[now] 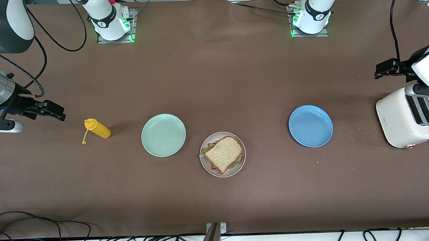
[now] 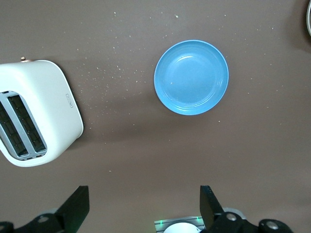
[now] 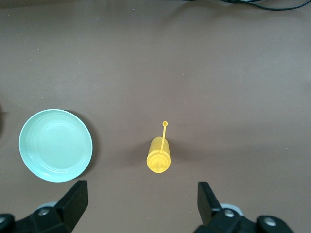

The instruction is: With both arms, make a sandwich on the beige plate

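Observation:
The sandwich (image 1: 223, 154) lies on the beige plate (image 1: 211, 139) in the middle of the table, nearer the front camera than the other two plates. Its top slice of brown-crusted bread covers green lettuce that pokes out at the edges. My right gripper (image 1: 54, 110) (image 3: 142, 189) hangs open and empty over the right arm's end of the table, by the yellow bottle. My left gripper (image 1: 384, 69) (image 2: 144, 194) hangs open and empty over the left arm's end, high above the table beside the toaster. Both are well away from the sandwich.
A mint-green plate (image 1: 163, 135) (image 3: 55, 145) and a blue plate (image 1: 310, 125) (image 2: 191, 76) flank the beige plate, both bare. A yellow squeeze bottle (image 1: 98, 128) (image 3: 159, 155) stands upright. A white toaster (image 1: 407, 116) (image 2: 34, 111) has crumbs scattered beside it.

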Robot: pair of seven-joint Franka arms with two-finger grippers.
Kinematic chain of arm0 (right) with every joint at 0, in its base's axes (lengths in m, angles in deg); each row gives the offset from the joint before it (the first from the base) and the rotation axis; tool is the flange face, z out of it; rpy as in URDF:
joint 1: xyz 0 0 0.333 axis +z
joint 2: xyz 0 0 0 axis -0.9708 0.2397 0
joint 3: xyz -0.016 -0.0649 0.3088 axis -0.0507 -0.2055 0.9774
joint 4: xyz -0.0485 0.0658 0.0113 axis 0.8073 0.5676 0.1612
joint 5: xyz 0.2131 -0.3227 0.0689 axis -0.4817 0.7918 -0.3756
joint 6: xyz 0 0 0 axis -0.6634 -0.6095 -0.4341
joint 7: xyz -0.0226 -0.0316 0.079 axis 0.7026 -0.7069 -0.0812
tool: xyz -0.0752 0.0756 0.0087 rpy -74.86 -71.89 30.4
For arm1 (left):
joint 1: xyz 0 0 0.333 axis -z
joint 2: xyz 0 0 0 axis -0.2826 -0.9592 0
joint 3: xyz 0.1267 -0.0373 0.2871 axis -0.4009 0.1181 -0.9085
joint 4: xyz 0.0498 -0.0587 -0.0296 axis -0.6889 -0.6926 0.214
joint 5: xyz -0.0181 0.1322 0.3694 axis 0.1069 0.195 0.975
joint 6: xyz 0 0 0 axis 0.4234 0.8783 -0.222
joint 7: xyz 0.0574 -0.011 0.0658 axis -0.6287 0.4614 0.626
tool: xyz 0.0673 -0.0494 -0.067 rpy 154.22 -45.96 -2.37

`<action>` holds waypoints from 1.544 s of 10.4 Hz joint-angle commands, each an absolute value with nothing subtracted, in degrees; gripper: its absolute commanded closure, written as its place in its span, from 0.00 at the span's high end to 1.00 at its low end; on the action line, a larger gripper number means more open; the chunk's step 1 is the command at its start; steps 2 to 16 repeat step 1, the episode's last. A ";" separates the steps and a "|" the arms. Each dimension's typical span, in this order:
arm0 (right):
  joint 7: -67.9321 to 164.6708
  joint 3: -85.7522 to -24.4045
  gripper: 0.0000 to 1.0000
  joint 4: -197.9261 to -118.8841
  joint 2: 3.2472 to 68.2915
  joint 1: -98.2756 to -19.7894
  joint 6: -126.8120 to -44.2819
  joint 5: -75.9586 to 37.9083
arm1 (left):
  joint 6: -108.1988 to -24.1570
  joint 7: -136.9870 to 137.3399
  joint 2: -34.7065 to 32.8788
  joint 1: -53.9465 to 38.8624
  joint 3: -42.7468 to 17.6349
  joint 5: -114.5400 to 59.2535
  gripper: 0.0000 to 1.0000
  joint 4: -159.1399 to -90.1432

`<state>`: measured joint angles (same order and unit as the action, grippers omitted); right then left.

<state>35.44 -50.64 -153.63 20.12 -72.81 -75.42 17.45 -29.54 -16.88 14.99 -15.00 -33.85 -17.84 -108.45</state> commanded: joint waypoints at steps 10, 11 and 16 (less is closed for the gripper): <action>35.69 -50.86 1.00 -152.37 20.65 -72.62 -74.78 16.59 | -28.56 -17.70 14.07 -15.63 -33.69 -19.18 1.00 -106.40; 35.69 -50.86 1.00 -152.37 20.65 -72.62 -74.78 16.59 | -28.56 -17.70 14.07 -15.63 -33.69 -19.18 1.00 -106.40; 35.69 -50.86 1.00 -152.37 20.65 -72.62 -74.78 16.59 | -28.56 -17.70 14.07 -15.63 -33.69 -19.18 1.00 -106.40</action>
